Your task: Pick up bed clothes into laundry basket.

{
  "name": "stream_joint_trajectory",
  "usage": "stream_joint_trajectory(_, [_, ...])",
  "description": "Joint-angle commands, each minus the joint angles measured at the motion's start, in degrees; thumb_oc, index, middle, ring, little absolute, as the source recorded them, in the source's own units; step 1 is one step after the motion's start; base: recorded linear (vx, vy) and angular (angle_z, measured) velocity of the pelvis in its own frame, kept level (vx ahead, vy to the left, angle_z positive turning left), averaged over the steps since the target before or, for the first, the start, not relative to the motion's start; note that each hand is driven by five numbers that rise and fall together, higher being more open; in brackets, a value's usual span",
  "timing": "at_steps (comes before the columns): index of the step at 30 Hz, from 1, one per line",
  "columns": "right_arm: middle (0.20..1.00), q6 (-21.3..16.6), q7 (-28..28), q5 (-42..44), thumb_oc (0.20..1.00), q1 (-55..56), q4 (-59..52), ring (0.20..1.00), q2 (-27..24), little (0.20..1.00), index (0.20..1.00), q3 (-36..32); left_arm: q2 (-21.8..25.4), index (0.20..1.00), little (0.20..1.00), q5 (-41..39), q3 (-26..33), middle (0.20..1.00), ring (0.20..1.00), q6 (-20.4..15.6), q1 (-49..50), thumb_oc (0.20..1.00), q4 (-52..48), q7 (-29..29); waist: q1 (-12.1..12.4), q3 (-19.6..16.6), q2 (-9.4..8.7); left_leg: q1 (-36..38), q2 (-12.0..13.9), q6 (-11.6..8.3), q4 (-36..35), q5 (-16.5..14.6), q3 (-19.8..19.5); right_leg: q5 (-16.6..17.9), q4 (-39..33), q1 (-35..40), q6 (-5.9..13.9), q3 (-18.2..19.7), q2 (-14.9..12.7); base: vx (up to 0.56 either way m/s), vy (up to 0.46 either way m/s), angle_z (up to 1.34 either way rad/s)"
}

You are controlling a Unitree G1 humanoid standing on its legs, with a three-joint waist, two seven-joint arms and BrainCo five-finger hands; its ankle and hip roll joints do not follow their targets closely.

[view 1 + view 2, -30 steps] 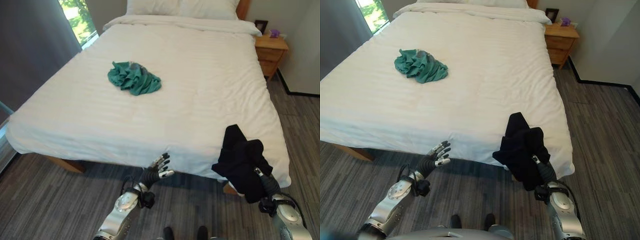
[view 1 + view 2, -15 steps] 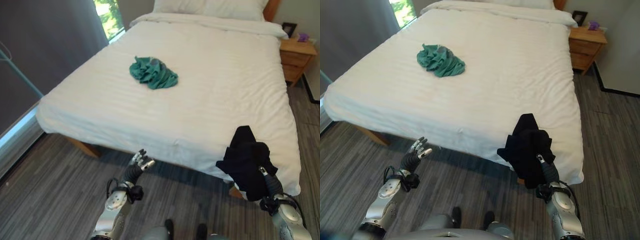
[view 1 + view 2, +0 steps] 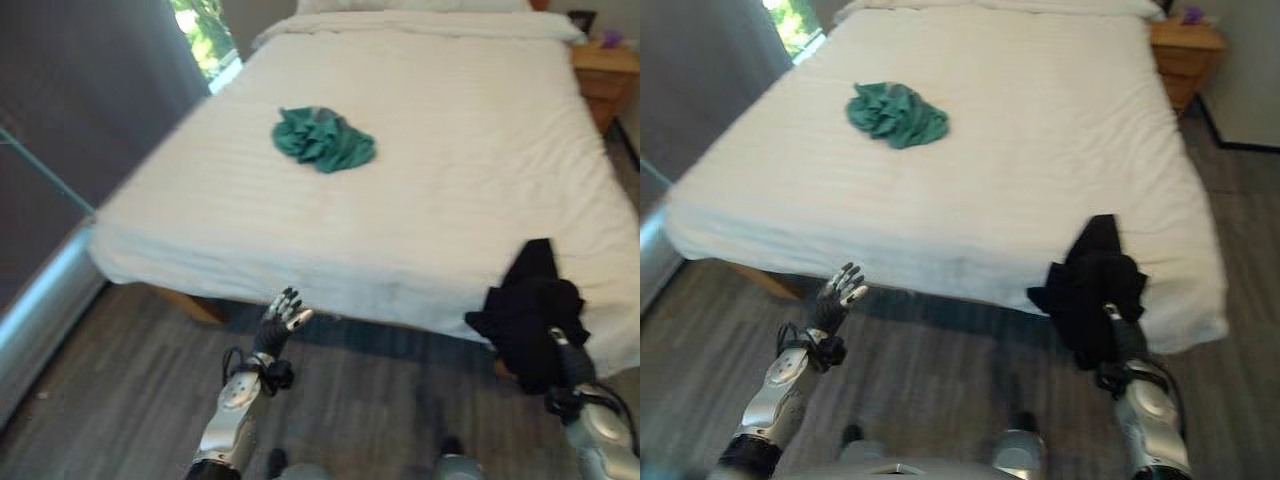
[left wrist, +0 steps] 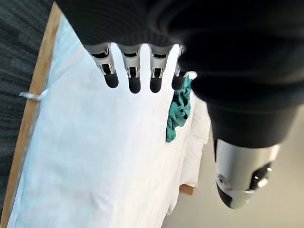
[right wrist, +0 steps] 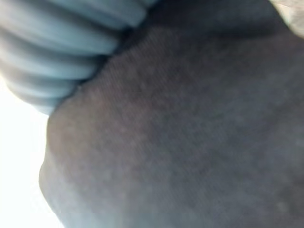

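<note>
Black garment draped over raised right hand at near right corner of white bed; cloth hides fingers, grip cannot be told. Teal garment lies crumpled on far left part of bed, well apart. Left hand raised over floor by near bed edge, fingers straight, holding nothing.

Your left robot hand had silver fingers, dark tips, dark ribbed cover; both forearms were silver-grey.
</note>
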Motion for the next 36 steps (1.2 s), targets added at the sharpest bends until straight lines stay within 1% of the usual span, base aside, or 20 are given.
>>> stream_joint_trajectory(1, [0.200,-4.18,0.00,2.96,0.200,-2.89,-6.03,0.200,-0.32,0.200,0.200,0.92,3.40,1.000,1.000,-2.91,0.20,1.000,1.000,-3.24,0.46,1.000,-4.65,-0.65,-0.22,-2.67,-3.13,-4.97,6.23,2.01,0.17,11.08,-1.10,0.78,-3.59,5.50,0.47,0.28,-2.44,0.13,0.334,0.13])
stream_joint_trajectory(2, [0.200,-4.12,-0.32,3.01,0.200,-2.65,-6.80,0.200,0.27,0.200,0.200,0.56,3.70,1.000,1.000,-3.12,-0.52,1.000,1.000,-3.03,-0.28,1.000,-4.50,-1.04,-0.62,-2.74,-3.46,-5.55,4.85,2.51,1.37,7.74,0.02,2.71,-4.00,6.33,0.82,-0.34,-3.76,0.22,0.511,0.16])
stream_joint_trajectory(3, [0.200,-4.19,-0.41,3.66,0.200,-2.17,-7.71,0.200,1.45,0.200,0.200,0.05,4.01,1.000,1.000,-3.38,-1.58,1.000,1.000,-2.88,-0.85,1.000,-4.31,-1.41,-0.81,-3.03,-4.48,-6.28,2.53,3.16,2.58,6.20,0.43,7.98,-4.48,6.69,1.66,-0.03,-6.05,0.21,0.524,0.20])
stream_joint_trajectory(4, [0.200,-4.24,-0.69,4.08,0.200,-1.69,-7.42,0.200,2.45,0.200,0.200,-0.35,4.60,1.000,1.000,-3.62,-2.15,1.000,1.000,-2.97,-0.67,1.000,-4.46,-1.66,-0.89,-3.30,-5.35,-6.36,0.13,4.71,2.23,4.44,0.82,15.78,-4.49,5.83,1.85,0.64,-8.27,0.22,0.563,0.17])
stream_joint_trajectory(5, [0.200,-4.40,-0.75,4.72,0.200,-1.49,-7.61,0.200,3.72,0.200,0.200,-0.06,5.51,1.000,1.000,-3.79,-2.08,1.000,1.000,-2.76,0.02,1.000,-4.66,-2.05,-0.97,-3.55,-5.66,-6.43,-1.79,5.92,1.91,3.69,1.48,20.87,-4.75,4.75,1.28,0.72,-9.50,0.17,0.518,0.14])
stream_joint_trajectory(6, [0.200,-4.16,-0.86,5.29,0.200,-1.81,-7.43,0.200,4.48,0.200,0.200,0.44,6.34,1.000,1.000,-3.45,-2.14,1.000,1.000,-2.63,0.48,1.000,-5.25,-2.13,-0.95,-3.43,-5.58,-6.47,-3.35,7.14,1.61,3.41,1.80,23.47,-4.23,3.61,0.95,1.15,-9.91,0.15,0.511,0.07])
stream_joint_trajectory(7, [0.200,-4.30,-0.47,6.23,0.200,-2.04,-7.63,0.200,5.38,0.200,0.200,1.31,7.59,1.000,1.000,-2.82,-1.63,1.000,1.000,-2.53,1.21,1.000,-5.59,-2.17,-1.08,-3.18,-5.09,-6.22,-4.63,8.09,0.86,3.45,2.31,27.61,-3.33,2.25,0.94,1.57,-10.51,0.12,0.510,-0.13])
stream_joint_trajectory(8, [0.200,-3.95,-0.16,6.13,0.200,-1.83,-7.60,0.200,5.67,0.200,0.200,2.11,8.81,1.000,1.000,-2.17,-0.77,1.000,1.000,-2.30,1.83,1.000,-6.18,-2.22,-0.97,-2.69,-4.33,-5.29,-5.82,9.21,0.18,3.14,3.03,27.47,-1.94,1.05,0.59,1.55,-10.32,0.17,0.754,-0.35])
stream_joint_trajectory(9, [0.200,-3.70,1.28,6.10,0.200,-0.52,-8.24,0.200,5.78,0.200,0.200,2.94,10.18,1.000,1.000,-2.20,-0.15,1.000,1.000,-2.15,1.88,1.000,-5.79,-2.82,-2.91,-2.27,-3.25,-4.76,-8.16,11.01,-1.12,3.40,2.20,24.15,3.40,-0.66,-1.68,9.17,-4.62,0.28,0.993,-0.35])
stream_joint_trajectory(10, [0.200,-3.48,2.79,5.56,0.200,1.24,-8.13,0.200,5.03,0.200,0.200,1.99,10.57,1.000,1.000,-0.71,0.23,1.000,1.000,-2.03,1.33,1.000,-5.51,-3.75,-4.34,-1.82,-2.62,-2.56,-10.95,13.06,-2.46,2.52,1.75,15.73,8.67,-3.15,-3.27,12.90,3.05,0.28,0.916,0.08])
stream_joint_trajectory(12, [0.200,-3.29,3.09,5.17,0.200,1.90,-7.78,0.200,5.02,0.200,0.200,1.19,10.36,1.000,1.000,-0.05,0.73,1.000,1.000,-1.92,1.98,1.000,-5.92,-3.97,-4.36,-1.46,-2.63,-0.67,-12.95,14.23,-3.83,2.28,2.82,13.30,9.82,-4.72,-4.16,9.28,4.94,0.17,0.455,0.39])
stream_joint_trajectory(13, [0.200,-3.29,3.10,5.17,0.200,1.92,-7.77,0.200,5.00,0.200,0.200,1.19,10.34,1.000,1.000,-0.04,0.73,1.000,1.000,-1.91,2.00,1.000,-5.94,-3.97,-4.45,-1.33,-2.62,-0.37,-12.94,14.20,-4.04,2.27,2.74,13.02,10.02,-4.55,-4.19,9.16,4.93,0.11,0.216,0.25])
stream_joint_trajectory(15, [0.200,-3.16,3.21,5.03,0.200,2.03,-6.62,0.200,5.02,0.200,0.200,0.30,9.91,1.000,1.000,0.60,0.73,1.000,1.000,-1.61,2.02,1.000,-6.05,-4.05,-4.82,-0.93,-2.46,1.63,-14.03,14.85,-5.39,1.99,3.13,8.01,8.95,-5.64,-4.98,7.05,8.51,0.17,0.224,0.15])
stream_joint_trajectory(16, [0.200,-3.12,3.53,4.71,0.200,2.21,-6.36,0.200,4.91,0.200,0.200,0.12,9.20,1.000,1.000,0.95,0.46,1.000,1.000,-1.56,1.96,1.000,-6.00,-4.08,-4.88,-0.77,-2.68,3.50,-14.97,15.15,-6.65,1.60,3.41,4.99,5.76,-5.95,-5.07,5.89,11.62,0.21,0.219,-0.10])
stream_joint_trajectory(20, [0.200,-3.24,3.67,4.00,0.200,1.74,-5.69,0.200,4.73,0.200,0.200,0.61,7.94,1.000,1.000,1.57,0.16,1.000,1.000,-1.26,2.57,1.000,-6.21,-4.25,-4.08,-1.17,-4.23,6.25,-16.22,15.17,-7.29,0.00,4.83,6.15,-2.69,-5.60,-4.88,-0.31,13.57,0.16,0.042,-0.25])
stream_joint_trajectory(22, [0.200,-2.77,3.97,3.65,0.200,2.02,-5.65,0.200,4.73,0.200,0.200,1.09,7.58,1.000,1.000,1.94,0.03,1.000,1.000,-1.15,3.01,1.000,-6.37,-4.77,-3.84,-1.27,-4.69,6.58,-16.09,14.90,-6.82,-0.23,4.98,6.15,-4.43,-3.83,-4.68,-1.25,13.57,0.09,-0.039,-0.11])
stream_joint_trajectory(26, [0.200,-2.37,4.69,3.02,0.200,1.61,-5.79,0.200,3.89,0.200,0.200,2.41,6.61,1.000,1.000,1.35,0.32,1.000,1.000,-1.17,4.36,1.000,-6.43,-5.29,-2.49,-2.26,-5.53,7.24,-15.49,14.25,-6.65,0.13,5.58,6.38,-8.34,-0.11,-5.32,-0.03,14.26,0.08,-0.073,0.05])
stream_joint_trajectory(32, [0.200,-2.23,4.69,3.54,0.200,1.09,-5.60,0.200,3.02,0.200,0.200,2.43,7.03,1.000,1.000,0.67,0.67,1.000,1.000,-0.93,4.07,1.000,-5.83,-5.60,-2.73,-3.26,-5.09,7.26,-14.59,13.15,-7.35,0.66,5.23,5.31,-9.96,1.75,-6.05,0.40,15.01,0.05,-0.097,-0.06])
stream_joint_trajectory(35, [0.200,-1.45,5.50,3.38,0.200,1.30,-6.30,0.200,2.09,0.200,0.200,2.65,9.85,1.000,1.000,2.18,0.02,1.000,1.000,0.43,0.21,1.000,-5.97,-6.18,-3.75,-3.43,-4.19,7.67,-13.94,12.50,-7.35,0.75,5.48,4.25,-9.08,1.75,-6.70,1.07,15.47,0.05,-0.097,0.06])
stream_joint_trajectory(36, [0.200,-1.13,5.80,3.62,0.200,1.25,-5.95,0.200,1.85,0.200,0.200,2.73,11.88,1.000,1.000,5.27,-0.08,1.000,1.000,0.69,-2.77,1.000,-5.91,-6.13,-4.19,-3.38,-3.85,7.91,-13.60,12.17,-6.99,0.90,5.50,3.78,-8.73,1.96,-7.05,1.39,15.69,0.04,-0.069,0.09])
